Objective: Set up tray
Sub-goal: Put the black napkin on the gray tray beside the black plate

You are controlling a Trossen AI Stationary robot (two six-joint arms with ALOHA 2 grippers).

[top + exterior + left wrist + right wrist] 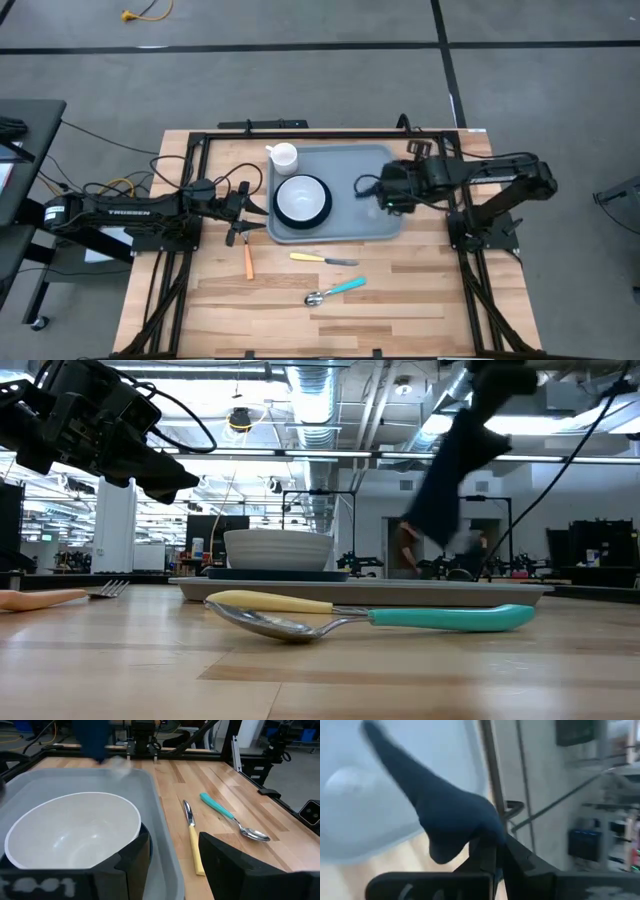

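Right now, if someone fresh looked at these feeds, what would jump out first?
The grey-blue tray at the table's centre draws the eye, with a white bowl on a dark plate on its left half. The right pincer hangs above the tray's right side, shut on a dark navy napkin that dangles in the air. The left pincer waits open beside the tray's left edge.

White bowl point(301, 197) on dark round plate point(301, 215) in grey-blue tray point(345, 225), white cup point(284, 156) at tray's far-left corner; knife point(323, 259), spoon point(336, 292) in front; fork point(248, 258) left.
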